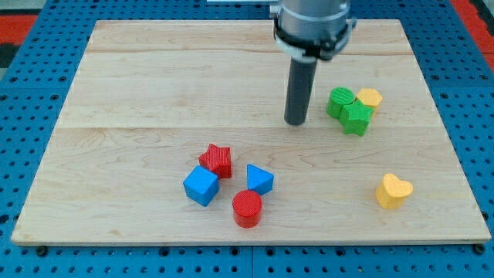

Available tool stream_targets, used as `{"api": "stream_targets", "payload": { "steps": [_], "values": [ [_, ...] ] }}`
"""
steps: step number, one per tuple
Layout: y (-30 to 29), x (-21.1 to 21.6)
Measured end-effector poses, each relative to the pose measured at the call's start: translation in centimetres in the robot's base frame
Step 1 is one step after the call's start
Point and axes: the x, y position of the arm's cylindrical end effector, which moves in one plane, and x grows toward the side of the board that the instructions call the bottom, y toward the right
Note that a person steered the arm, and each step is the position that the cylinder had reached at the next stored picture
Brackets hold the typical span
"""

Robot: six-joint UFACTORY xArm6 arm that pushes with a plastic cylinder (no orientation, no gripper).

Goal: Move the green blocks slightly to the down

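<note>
Two green blocks sit together at the view's right: a rounded green block [339,101] and a green star-like block [356,118] just below and right of it. A small yellow block [370,97] touches them on the right. My tip [295,122] is the lower end of the dark rod. It rests on the wooden board [139,100], a short way to the left of the green blocks and not touching them.
A red star [216,160], a blue cube [201,186], a blue triangular block [259,179] and a red cylinder [247,208] cluster at the bottom centre. A yellow heart [393,191] lies at the bottom right. A blue pegboard surrounds the board.
</note>
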Motion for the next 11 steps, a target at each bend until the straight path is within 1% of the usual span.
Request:
{"api": "stream_targets", "payload": {
  "steps": [1,2,7,10,11],
  "values": [
    [1.6,-4.3],
    [5.3,-3.5],
    [4.6,-3.5],
    [4.8,-2.1],
    [5.2,-0.9]
  ]
}}
